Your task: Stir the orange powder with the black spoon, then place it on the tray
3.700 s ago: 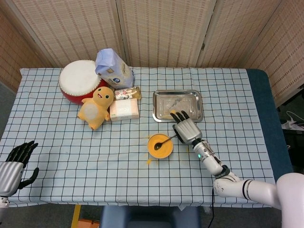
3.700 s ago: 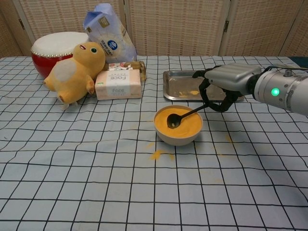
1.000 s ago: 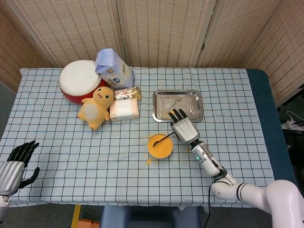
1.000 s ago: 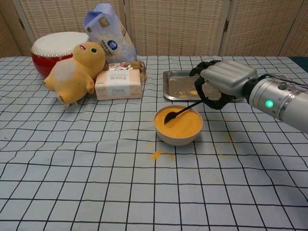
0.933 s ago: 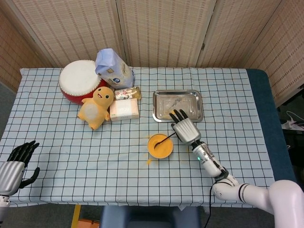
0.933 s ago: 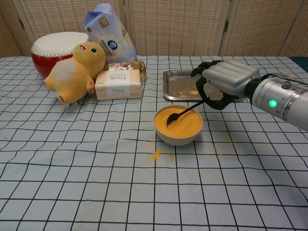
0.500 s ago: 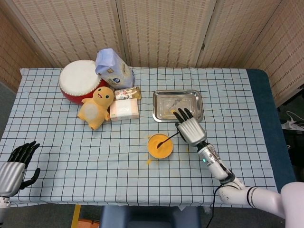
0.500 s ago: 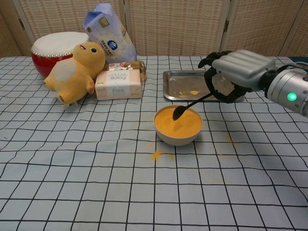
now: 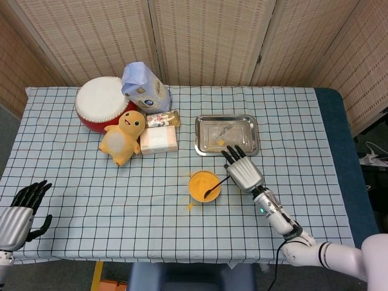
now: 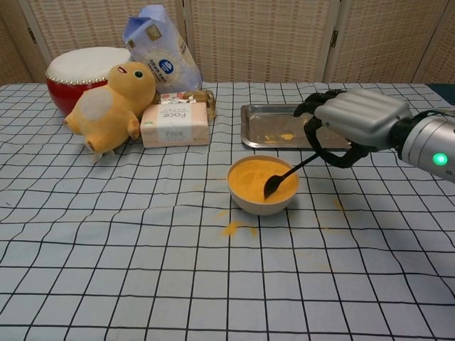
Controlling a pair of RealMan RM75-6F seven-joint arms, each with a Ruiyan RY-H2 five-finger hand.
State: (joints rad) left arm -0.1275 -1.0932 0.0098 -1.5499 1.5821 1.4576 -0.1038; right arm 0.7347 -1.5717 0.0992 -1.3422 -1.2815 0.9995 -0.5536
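Observation:
A small bowl [image 9: 204,185] [image 10: 263,185] full of orange powder stands near the table's middle. My right hand [image 9: 242,171] [image 10: 354,122] hovers just right of it and grips the handle of the black spoon [image 9: 216,185] [image 10: 281,179], whose head dips into the powder at the bowl's near right side. The steel tray [image 9: 227,134] [image 10: 283,126] lies behind the bowl, with a few orange smears in it. My left hand [image 9: 19,212] hovers over the table's near left edge with fingers apart, holding nothing; the chest view does not show it.
Spilled orange powder [image 10: 237,227] lies in front of the bowl. At the back left stand a red drum [image 9: 101,102], a blue-white bag [image 9: 145,88], a yellow plush toy [image 9: 123,137] and a pink box [image 9: 159,140].
My right hand has shifted right and toward the near side. The spoon's head swept from the bowl's far left to its near right side.

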